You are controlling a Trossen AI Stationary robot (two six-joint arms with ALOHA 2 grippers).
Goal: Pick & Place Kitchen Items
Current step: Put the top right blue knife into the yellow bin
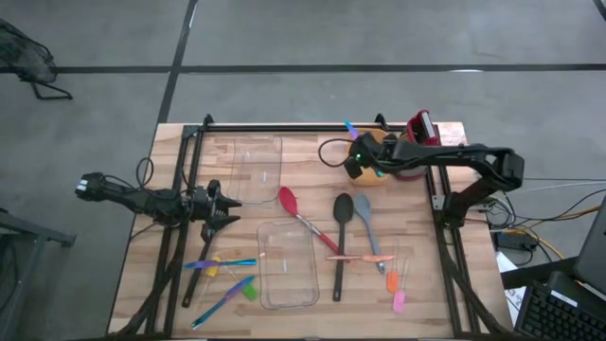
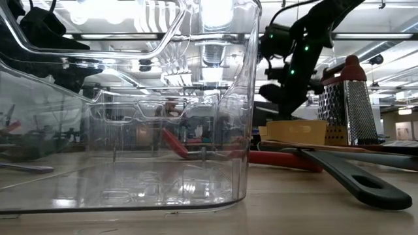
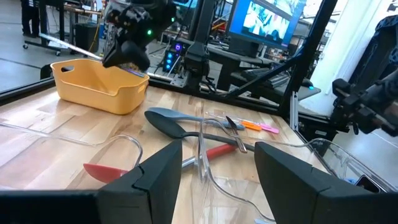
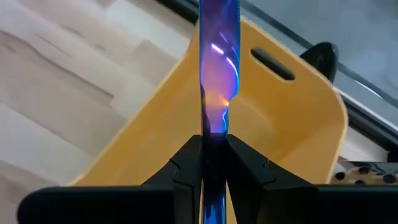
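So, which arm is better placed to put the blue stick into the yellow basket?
The right arm. Its gripper already has its jaws shut on the blue stick, directly above the yellow basket. The left gripper is open, holds nothing, and waits at the table's left side, far from the basket.

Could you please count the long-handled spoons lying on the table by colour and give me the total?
red spoon: 1
black spoon: 1
light-blue spoon: 1
Total: 3
None is held: the right gripper grips a blue-purple stick over the yellow basket; the left gripper waits open at the table's left.
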